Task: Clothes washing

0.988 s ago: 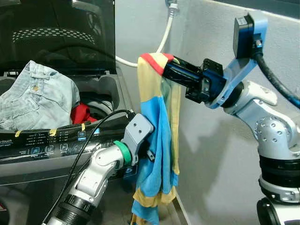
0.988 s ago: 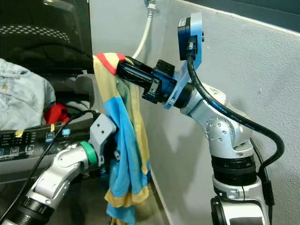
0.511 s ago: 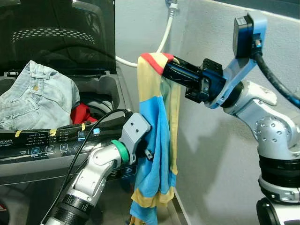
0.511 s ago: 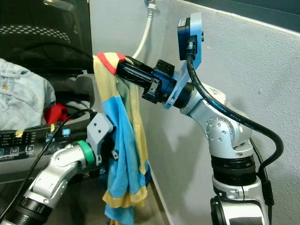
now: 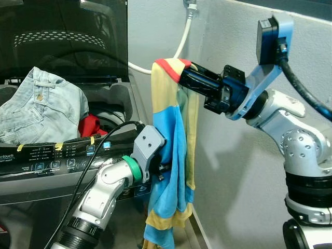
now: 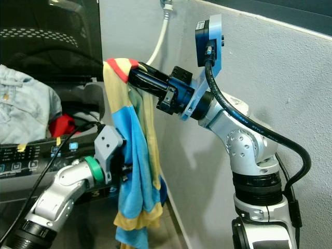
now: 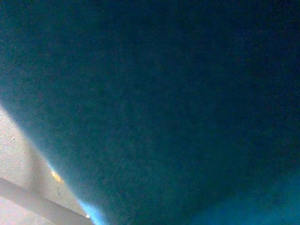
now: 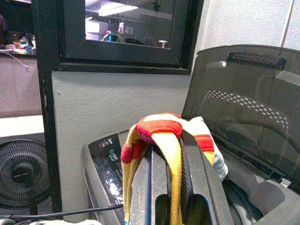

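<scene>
Far left: a top-loading washing machine (image 5: 62,155) stands with its lid (image 5: 62,36) raised. Light blue denim jeans (image 5: 36,106) lie draped over the tub's front rim, and a red garment (image 5: 91,124) sits inside the drum just beside them.

Centre: the left gripper (image 5: 162,168) is pressed into the lower half of a hanging yellow, blue and red shirt (image 5: 174,155). Its fingers are buried in the cloth, so whether they have closed cannot be told; the left wrist view gives only dark blue fabric close against the lens.

Right of centre: the right gripper (image 5: 188,77) holds the shirt's top end aloft beside the machine, not yet over the tub. In the right wrist view the fingers (image 8: 140,187) are clamped together with the red-and-yellow band folded over and between them.

Handling assessment: the shirt is light, limp knit fabric that hangs long and will swing and trail. The bunched top hold appears secure. A second pinch at mid-length, where the left gripper sits, should shorten the drape enough to clear the tub rim. A white hose (image 5: 181,36) runs down the wall behind.
</scene>
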Robot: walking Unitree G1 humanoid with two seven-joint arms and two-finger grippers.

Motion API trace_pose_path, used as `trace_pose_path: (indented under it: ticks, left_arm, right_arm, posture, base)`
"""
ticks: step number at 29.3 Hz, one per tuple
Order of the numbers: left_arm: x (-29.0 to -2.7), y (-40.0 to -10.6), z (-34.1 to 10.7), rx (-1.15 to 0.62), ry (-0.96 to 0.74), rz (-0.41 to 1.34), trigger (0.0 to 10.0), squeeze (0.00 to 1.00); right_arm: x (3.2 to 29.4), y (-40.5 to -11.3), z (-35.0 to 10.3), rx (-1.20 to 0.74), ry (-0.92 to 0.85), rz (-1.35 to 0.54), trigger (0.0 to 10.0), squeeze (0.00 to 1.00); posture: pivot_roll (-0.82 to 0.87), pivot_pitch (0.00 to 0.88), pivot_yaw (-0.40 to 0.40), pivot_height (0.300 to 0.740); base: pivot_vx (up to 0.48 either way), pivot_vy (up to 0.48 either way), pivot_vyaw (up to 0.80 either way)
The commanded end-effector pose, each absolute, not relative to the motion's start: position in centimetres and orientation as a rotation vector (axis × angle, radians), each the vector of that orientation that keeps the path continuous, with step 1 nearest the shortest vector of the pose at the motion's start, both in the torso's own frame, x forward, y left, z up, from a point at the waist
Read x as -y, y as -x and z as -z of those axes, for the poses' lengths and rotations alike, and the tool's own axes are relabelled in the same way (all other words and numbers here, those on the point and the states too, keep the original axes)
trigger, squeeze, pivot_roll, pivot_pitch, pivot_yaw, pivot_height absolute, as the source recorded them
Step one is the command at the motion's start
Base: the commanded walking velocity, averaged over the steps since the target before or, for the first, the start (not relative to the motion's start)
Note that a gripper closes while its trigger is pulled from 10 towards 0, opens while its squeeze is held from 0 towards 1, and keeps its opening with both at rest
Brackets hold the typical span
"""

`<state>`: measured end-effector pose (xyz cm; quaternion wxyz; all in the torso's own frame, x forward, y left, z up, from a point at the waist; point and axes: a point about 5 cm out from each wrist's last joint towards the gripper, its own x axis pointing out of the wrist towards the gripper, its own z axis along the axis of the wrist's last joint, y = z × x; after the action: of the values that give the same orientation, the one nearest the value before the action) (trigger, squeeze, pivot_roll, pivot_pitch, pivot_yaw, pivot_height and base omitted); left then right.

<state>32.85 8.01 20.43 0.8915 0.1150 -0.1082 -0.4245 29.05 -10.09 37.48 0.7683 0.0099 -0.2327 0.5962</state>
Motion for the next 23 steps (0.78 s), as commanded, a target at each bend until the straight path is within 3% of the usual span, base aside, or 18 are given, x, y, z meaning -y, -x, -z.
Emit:
trace_pose_path:
  ticks: [1,12,15,17,23]
  left_arm:
    - [-7.8,-32.6,-20.3,0.232,-0.227,0.895,0.0,0.00]
    - [-8.1,-32.5,-20.8,0.245,-0.236,0.888,0.0,0.00]
    - [-9.1,-31.9,-21.5,0.247,-0.325,0.850,0.0,0.00]
    - [-9.1,-31.9,-21.5,0.247,-0.325,0.850,0.0,0.00]
    - [-12.1,-30.1,-22.6,0.213,-0.472,0.757,0.0,0.00]
  right_arm:
    - [10.4,-29.0,-37.6,0.523,-0.025,-1.289,10.0,0.00]
    - [10.6,-29.3,-37.4,0.514,-0.023,-1.263,10.0,0.00]
    - [11.1,-31.0,-36.6,0.457,0.014,-1.098,10.0,0.00]
    - [11.1,-31.0,-36.6,0.457,0.014,-1.098,10.0,0.00]
    - [13.2,-35.2,-31.6,0.220,0.221,-0.714,10.0,0.00]
  posture:
    - [0.08,0.000,-0.019,0.740]
    - [0.08,0.000,-0.019,0.740]
    - [0.07,0.000,-0.007,0.740]
    - [0.07,0.000,-0.007,0.740]
    - [0.08,0.000,-0.003,0.740]
  base:
    - [0.000,0.000,0.00]
    - [0.000,0.000,0.00]
    - [0.000,0.000,0.00]
    - [0.000,0.000,0.00]
    - [0.000,0.000,0.00]
